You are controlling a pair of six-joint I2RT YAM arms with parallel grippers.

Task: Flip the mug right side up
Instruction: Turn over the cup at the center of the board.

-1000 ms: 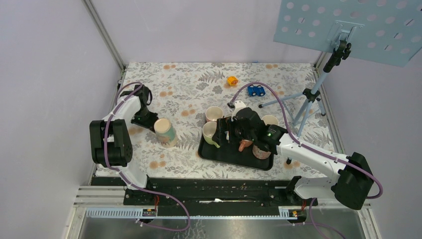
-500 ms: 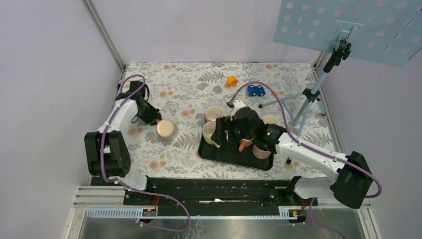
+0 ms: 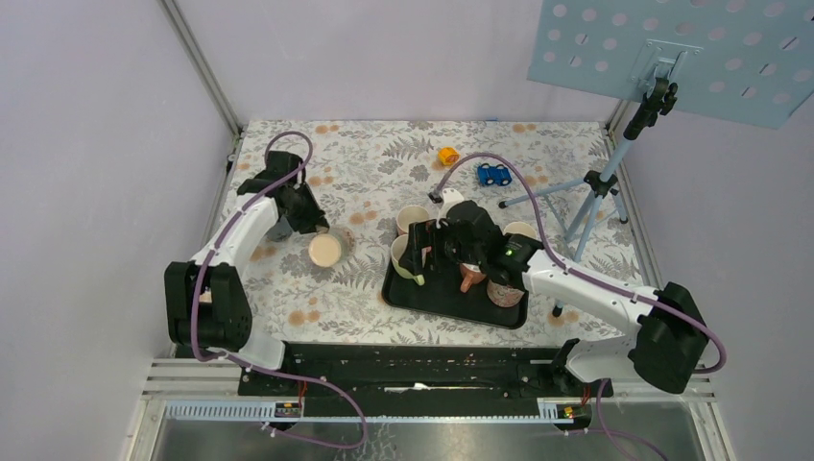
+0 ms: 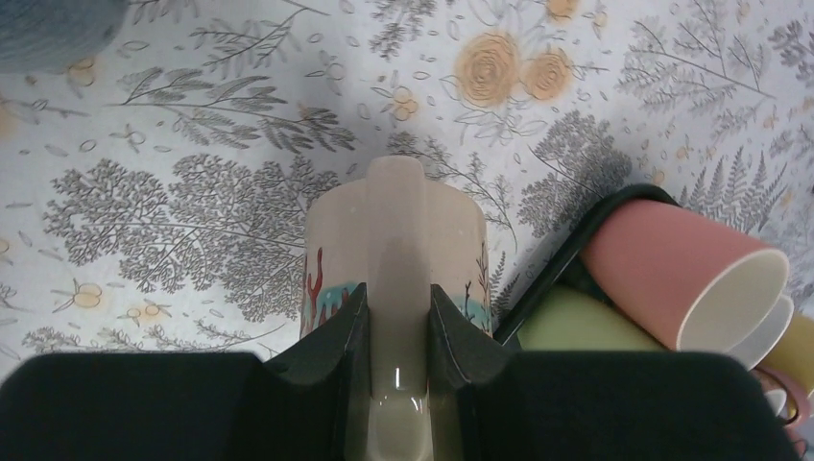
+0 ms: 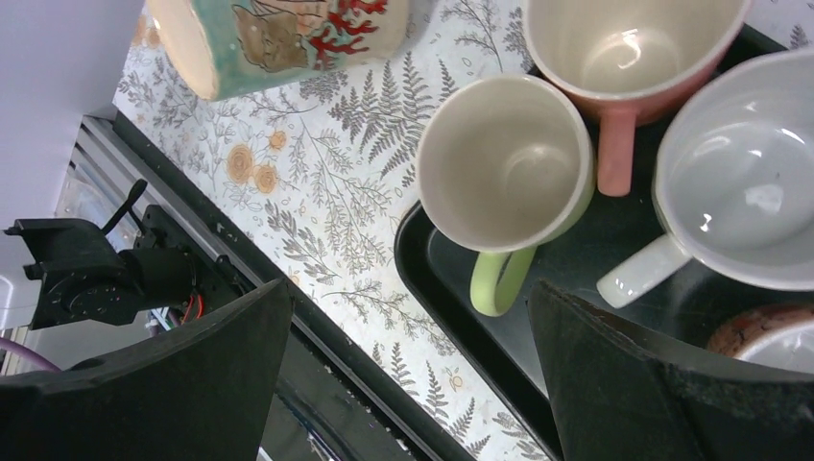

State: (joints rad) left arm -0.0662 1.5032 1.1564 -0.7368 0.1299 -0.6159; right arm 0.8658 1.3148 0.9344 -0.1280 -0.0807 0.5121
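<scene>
Left gripper (image 4: pixel 396 322) clamped on the handle of the cream ceramic mug with teal band (image 4: pixel 394 226), mouth downward, nine o'clock of the black plastic tray (image 3: pixel 451 305); right gripper (image 5: pixel 408 288) gapes wide.

You have 2 arms bolted to the black rail (image 3: pixel 422 370). The left arm (image 3: pixel 235 235) and the right arm (image 3: pixel 586 293) are both white shells between bulky black joints. A purple cable (image 3: pixel 480 157) trails from each. A green light (image 3: pixel 507 253) glows on the right arm's end farthest from the rail. Left and right fingers (image 4: pixel 326 360) alike are matte black, broad and curved.
</scene>
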